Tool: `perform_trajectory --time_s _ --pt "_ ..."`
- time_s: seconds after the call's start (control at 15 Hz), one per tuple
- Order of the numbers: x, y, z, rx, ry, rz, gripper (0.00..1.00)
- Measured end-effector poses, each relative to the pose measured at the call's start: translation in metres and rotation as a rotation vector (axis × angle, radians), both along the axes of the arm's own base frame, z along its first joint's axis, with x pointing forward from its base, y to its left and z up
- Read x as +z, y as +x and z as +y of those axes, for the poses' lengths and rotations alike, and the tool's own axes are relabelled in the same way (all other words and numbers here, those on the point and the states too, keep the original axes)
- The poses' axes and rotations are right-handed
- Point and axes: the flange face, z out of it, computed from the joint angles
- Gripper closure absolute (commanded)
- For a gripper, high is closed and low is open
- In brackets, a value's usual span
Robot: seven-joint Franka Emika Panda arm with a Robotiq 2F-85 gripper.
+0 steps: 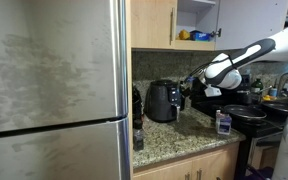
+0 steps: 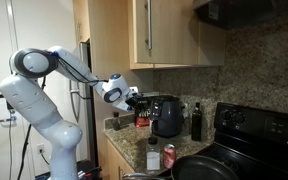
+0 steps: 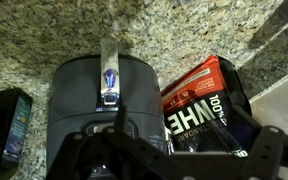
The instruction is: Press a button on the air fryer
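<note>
The gripper point(image 3: 172, 150) is released: its jaws stand wide apart with nothing between them, and in the wrist view its dark fingers point(image 3: 79, 150) frame the bottom edge. Ahead of it the air fryer point(image 3: 102, 105) stands on the speckled stone counter point(image 3: 44, 30), with its silver-trimmed handle point(image 3: 108, 78) near the middle of the picture.

In both exterior views the gripper point(image 1: 191, 92) sits just beside the air fryer point(image 1: 162, 101), level with its upper half. Whether it touches the shell I cannot tell.

The wrist view shows a dark bottle with a label standing at one side of the air fryer, and the white lettering on a red and black bag point(image 3: 199, 105) at the other side. An exterior view shows the steel fridge point(image 1: 54, 80) next to the counter. An exterior view shows the stove point(image 2: 254, 135), a dark bottle point(image 2: 196, 122) beside the air fryer and a can point(image 2: 153, 157) nearer the counter's edge.
</note>
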Motion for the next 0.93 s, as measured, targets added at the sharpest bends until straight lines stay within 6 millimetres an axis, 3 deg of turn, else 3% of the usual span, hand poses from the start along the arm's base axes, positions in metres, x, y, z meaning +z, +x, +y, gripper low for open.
perform_trajectory --time_s 0.33,0.6,0.93 --pt "-0.022 0.009 0.033 0.014 -0.037 -0.156 0.0" --pt "-0.046 0.015 0.029 -0.039 -0.078 -0.254 0.0" --pt "-0.049 0.015 0.033 -0.026 -0.078 -0.255 0.0"
